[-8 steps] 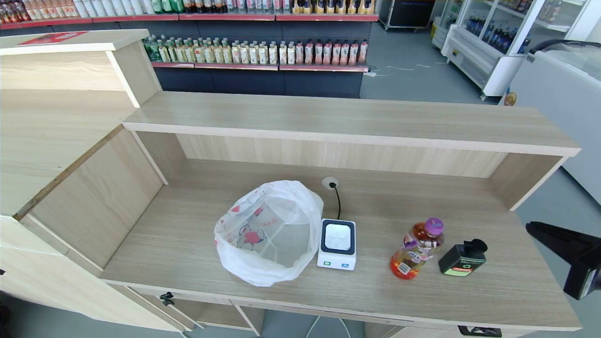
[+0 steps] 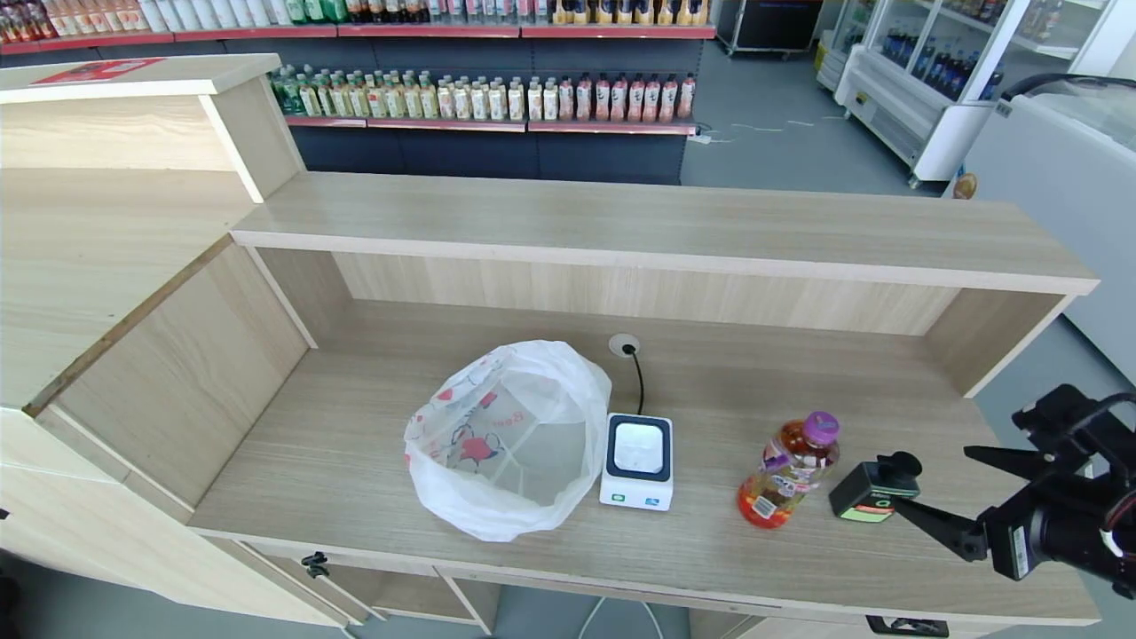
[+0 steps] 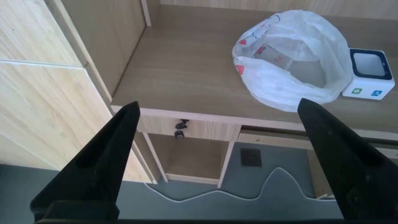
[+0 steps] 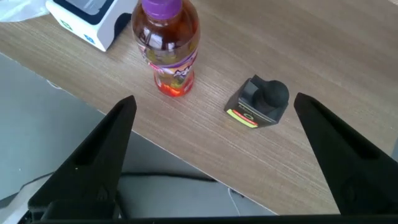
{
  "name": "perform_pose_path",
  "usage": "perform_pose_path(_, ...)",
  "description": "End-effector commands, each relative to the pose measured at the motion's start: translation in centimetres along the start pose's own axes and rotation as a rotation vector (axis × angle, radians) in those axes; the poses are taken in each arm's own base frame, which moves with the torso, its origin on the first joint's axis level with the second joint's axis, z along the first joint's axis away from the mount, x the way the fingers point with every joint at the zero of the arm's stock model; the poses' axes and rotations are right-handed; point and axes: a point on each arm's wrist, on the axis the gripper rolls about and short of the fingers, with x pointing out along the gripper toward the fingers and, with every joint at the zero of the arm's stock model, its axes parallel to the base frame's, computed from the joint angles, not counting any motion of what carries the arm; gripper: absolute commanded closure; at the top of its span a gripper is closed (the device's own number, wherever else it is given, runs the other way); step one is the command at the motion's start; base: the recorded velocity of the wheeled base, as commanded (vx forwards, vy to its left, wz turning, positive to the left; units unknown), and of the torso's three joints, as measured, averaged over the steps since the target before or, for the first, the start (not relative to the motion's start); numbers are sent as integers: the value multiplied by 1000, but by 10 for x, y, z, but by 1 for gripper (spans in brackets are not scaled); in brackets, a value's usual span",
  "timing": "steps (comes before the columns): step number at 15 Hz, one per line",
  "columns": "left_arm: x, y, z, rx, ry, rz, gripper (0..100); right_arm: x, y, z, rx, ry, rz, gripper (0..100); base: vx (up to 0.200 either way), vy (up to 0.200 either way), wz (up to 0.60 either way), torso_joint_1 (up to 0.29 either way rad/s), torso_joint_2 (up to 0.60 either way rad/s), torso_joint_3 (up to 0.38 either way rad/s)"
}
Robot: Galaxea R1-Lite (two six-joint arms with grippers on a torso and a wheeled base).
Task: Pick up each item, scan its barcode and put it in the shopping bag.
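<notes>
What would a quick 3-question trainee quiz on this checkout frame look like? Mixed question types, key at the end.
1. True or false: the scanner stands between the shopping bag and the purple-capped bottle.
2. Which thing lies nearest the right end effector? A) the shopping bag B) the black container C) the scanner
3. Short answer: how many items sit on the counter, not yet bagged?

Key: 1 true. 2 B. 3 two, the purple-capped bottle and the black container.
</notes>
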Motion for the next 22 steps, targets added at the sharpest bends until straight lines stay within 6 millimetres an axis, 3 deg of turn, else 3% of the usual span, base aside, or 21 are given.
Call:
perform_pose_path(1,0,0,0,0,0,0,0,16,-3,-10,20,51,40,0,0,0,0,0,0,0)
perform_pose_path(5,0,0,0,0,0,0,0,36,-5,-23,8,64,90,0,0,0,0,0,0,0)
perform_pose_path(7,0,0,0,0,2,0,0,56,-7,-33,3,32,137,0,0,0,0,0,0,0)
perform_pose_path(15,0,0,0,2,0,0,0,87,4,-74,-51,-73,229,0,0,0,0,0,0,0)
perform_pose_path(22,0,0,0,0,0,0,0,108,1,-80,-47,-79,253,0,0,0,0,0,0,0)
